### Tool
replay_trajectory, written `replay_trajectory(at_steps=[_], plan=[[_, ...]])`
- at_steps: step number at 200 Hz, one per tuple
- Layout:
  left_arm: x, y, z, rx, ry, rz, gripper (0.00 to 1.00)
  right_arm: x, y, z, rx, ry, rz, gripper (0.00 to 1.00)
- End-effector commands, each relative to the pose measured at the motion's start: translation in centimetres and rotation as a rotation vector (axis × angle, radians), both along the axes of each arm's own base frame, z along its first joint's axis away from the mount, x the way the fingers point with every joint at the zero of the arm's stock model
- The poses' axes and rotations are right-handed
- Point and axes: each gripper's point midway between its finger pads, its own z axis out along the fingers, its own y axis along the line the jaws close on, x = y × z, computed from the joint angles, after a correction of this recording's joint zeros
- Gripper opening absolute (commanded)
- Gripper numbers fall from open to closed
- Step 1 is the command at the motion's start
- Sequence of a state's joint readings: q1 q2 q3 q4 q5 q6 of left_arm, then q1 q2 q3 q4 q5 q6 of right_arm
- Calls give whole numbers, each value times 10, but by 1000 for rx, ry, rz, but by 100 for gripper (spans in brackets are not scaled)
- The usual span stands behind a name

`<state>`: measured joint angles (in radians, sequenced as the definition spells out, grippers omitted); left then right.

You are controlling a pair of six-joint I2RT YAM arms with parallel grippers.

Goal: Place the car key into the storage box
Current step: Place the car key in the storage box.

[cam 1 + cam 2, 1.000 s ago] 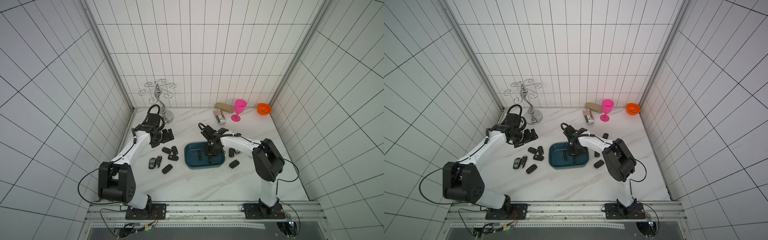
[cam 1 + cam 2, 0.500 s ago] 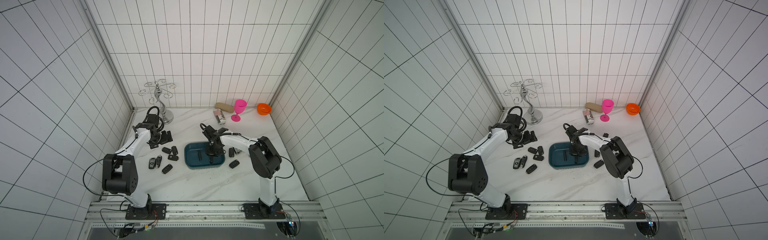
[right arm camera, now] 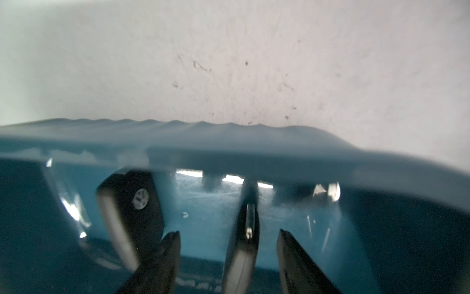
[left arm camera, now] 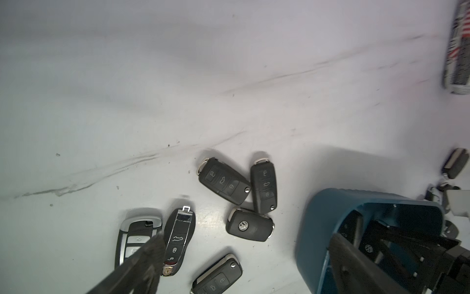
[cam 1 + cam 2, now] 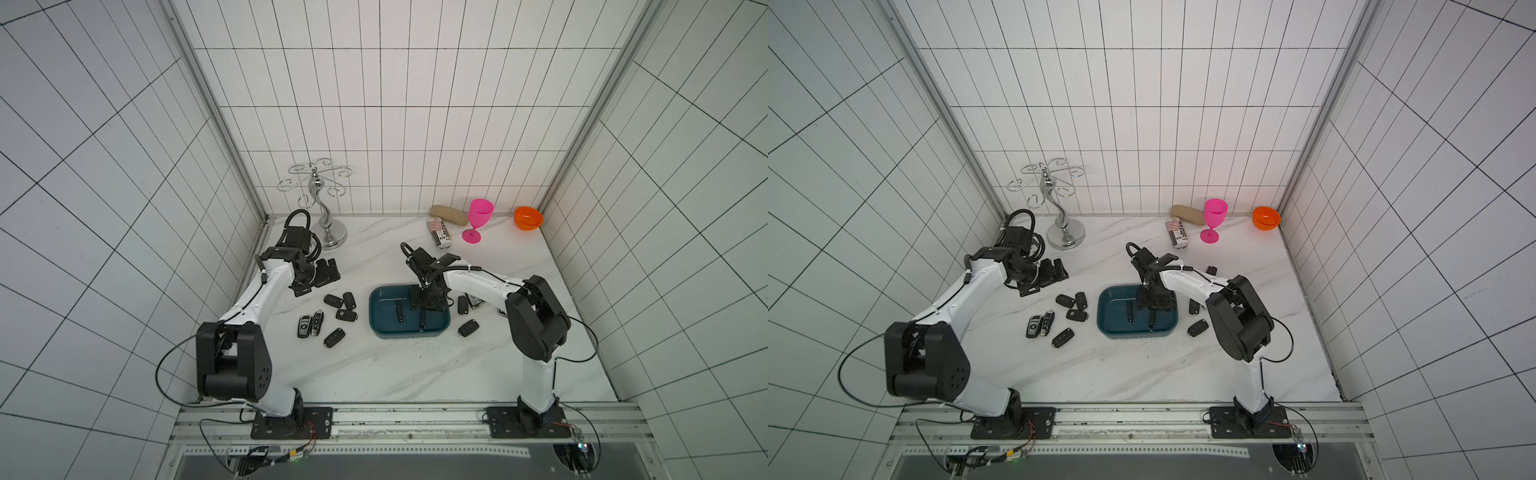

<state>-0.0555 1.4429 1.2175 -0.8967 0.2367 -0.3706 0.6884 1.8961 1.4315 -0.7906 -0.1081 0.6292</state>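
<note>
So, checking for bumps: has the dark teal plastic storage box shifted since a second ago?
No. The storage box keeps the same gap to the black key fob lying beside it.

In the right wrist view, the storage box [image 3: 229,142] rim and the car key [image 3: 245,229] standing inside are blurred. In the left wrist view, the edge cuts off a striped can [image 4: 460,51].

Teal storage box [image 5: 409,333], car key [image 3: 243,241] edgewise inside
</note>
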Motion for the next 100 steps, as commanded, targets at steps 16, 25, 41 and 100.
replay_trajectory(at_steps=[16,25,41,100], plan=[[5,3,85,29,-419,72,97,1,12,104,61,-283,124,97],[2,10,81,30,-404,109,97,-3,16,123,84,-342,167,99],[1,19,55,87,-274,122,97,-10,15,152,116,-426,208,99],[-6,40,13,239,-58,113,98,-43,-77,194,-189,-481,251,97]])
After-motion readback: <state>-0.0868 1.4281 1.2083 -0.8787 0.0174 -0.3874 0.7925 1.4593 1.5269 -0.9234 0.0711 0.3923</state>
